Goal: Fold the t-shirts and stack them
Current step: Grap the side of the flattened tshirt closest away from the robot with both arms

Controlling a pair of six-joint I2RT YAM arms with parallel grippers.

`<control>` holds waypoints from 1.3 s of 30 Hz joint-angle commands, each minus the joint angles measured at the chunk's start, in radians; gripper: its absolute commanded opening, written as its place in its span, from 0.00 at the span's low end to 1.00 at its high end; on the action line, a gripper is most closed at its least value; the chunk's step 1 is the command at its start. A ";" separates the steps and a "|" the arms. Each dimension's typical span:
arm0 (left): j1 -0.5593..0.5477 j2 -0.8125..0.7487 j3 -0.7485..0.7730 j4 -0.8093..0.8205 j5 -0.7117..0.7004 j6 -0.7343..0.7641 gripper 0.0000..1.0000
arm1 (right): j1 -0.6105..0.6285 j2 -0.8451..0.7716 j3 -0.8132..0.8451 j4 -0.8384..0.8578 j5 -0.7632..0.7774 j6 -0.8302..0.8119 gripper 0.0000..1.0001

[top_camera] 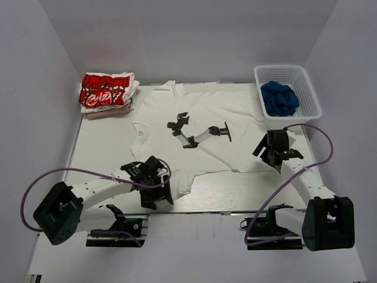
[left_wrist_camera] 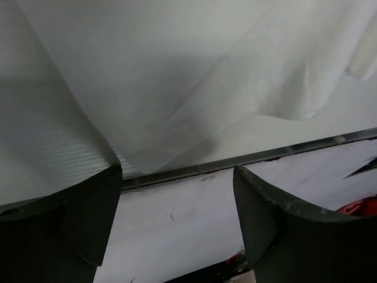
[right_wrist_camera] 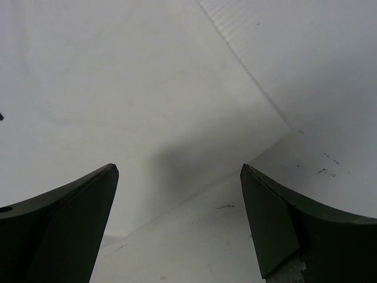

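My arms (top_camera: pixel 97 190): white links; black joint housings (top_camera: pixel 58 212); dark wedge-shaped fingers (left_wrist_camera: pixel 65 230); a purple cable (top_camera: pixel 65 170) looping along each.

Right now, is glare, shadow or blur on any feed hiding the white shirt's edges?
Top view: even, sharp, no glare, but the white shirt barely contrasts with the pale table. Left wrist view: soft grey shadow across the shirt, its near edge readable, left end effector dark. Right wrist view: nearly all white, faint shadow ahead of the right end effector, edges hard to tell.
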 commanded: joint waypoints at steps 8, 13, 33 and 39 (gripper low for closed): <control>-0.020 0.185 0.047 -0.003 -0.224 -0.058 0.14 | -0.096 -0.056 -0.031 0.007 -0.055 0.000 0.90; -0.020 0.218 0.131 -0.127 -0.293 -0.058 0.00 | -0.142 -0.035 -0.031 0.004 -0.075 0.000 0.90; -0.020 -0.003 0.133 -0.416 -0.264 -0.136 0.00 | -0.226 0.055 -0.161 0.070 -0.273 0.005 0.50; -0.020 -0.017 0.153 -0.442 -0.277 -0.136 0.00 | -0.224 -0.111 -0.232 -0.044 -0.284 0.017 0.13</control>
